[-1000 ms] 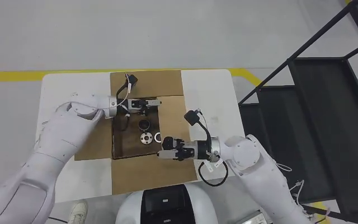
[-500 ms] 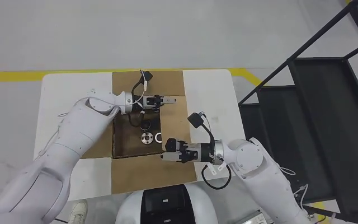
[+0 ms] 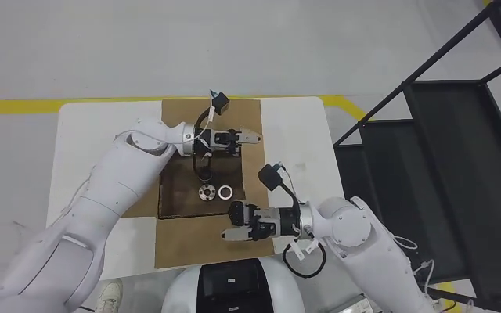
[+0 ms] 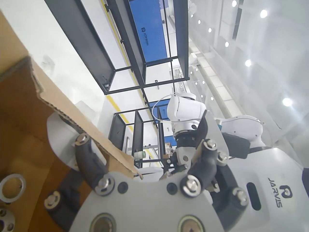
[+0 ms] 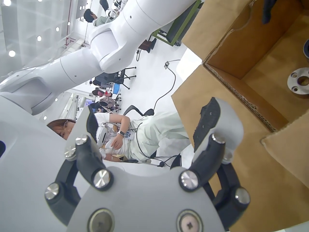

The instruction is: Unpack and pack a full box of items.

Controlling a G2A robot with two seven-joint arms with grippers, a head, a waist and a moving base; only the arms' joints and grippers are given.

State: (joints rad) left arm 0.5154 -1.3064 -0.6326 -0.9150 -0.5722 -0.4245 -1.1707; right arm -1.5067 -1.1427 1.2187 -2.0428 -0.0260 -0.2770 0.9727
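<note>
Top view: open cardboard box sits mid-frame on the white table, all flaps but the right one folded out flat.

In the box, lower part of the opening: a metal flange with a thin metal ring just to its right. They're close together; can't tell if they touch.

Left gripper: just above frame centre, over the flap cardboard at the upper right corner of the opening. Fingers are apart with the edge of the right flap between them. The left wrist view shows a torn flap edge close by one finger, but contact can't be judged.

Right gripper: lower centre of frame, over the near flap, just below the opening's lower right corner and pointing toward frame left. Fingers spread, empty. The right wrist view shows the flange on the box floor, well apart from the fingers.

Neither gripper is touching the flange or the ring.
</note>
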